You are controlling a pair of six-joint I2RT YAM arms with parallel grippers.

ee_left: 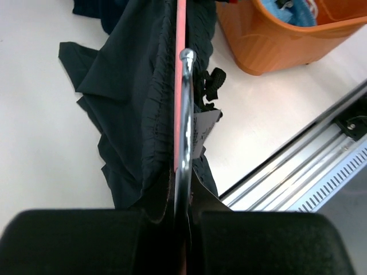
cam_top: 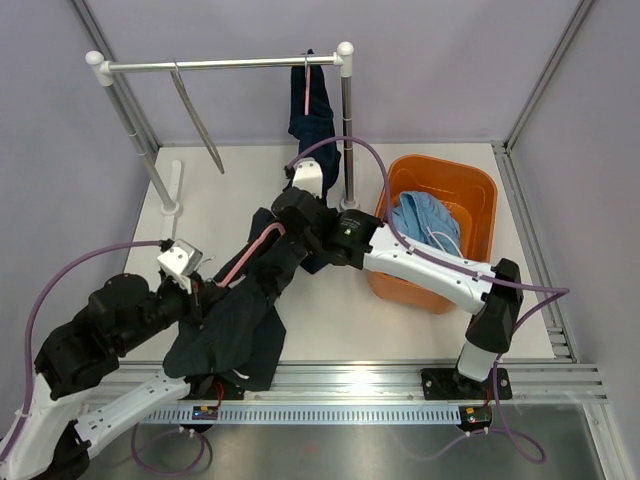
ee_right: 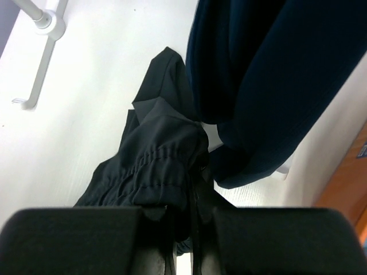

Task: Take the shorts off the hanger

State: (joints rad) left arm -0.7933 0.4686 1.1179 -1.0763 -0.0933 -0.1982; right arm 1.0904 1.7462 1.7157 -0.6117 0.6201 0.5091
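Observation:
The black shorts [cam_top: 240, 330] hang on a pink hanger [cam_top: 250, 255] held low over the table between my grippers. My left gripper [cam_top: 212, 288] is shut on the hanger's metal hook [ee_left: 184, 114], with the pink bar [ee_left: 180, 69] and the black cloth [ee_left: 126, 97] running away from it. My right gripper [cam_top: 278, 222] is shut on the black shorts' gathered waistband [ee_right: 160, 166]. The navy shorts [cam_top: 315, 110] hang on another pink hanger at the rack's right end and fill the upper right of the right wrist view [ee_right: 269, 74]. The light blue shorts [cam_top: 425, 220] lie in the orange basket [cam_top: 440, 170].
The rack's bar [cam_top: 220, 65] spans the back, with a bare grey hanger [cam_top: 200, 125] on it. Its white foot [ee_right: 43, 23] stands at the left. The basket [ee_left: 269, 46] is right of the arms. A metal rail [cam_top: 400, 410] runs along the near edge.

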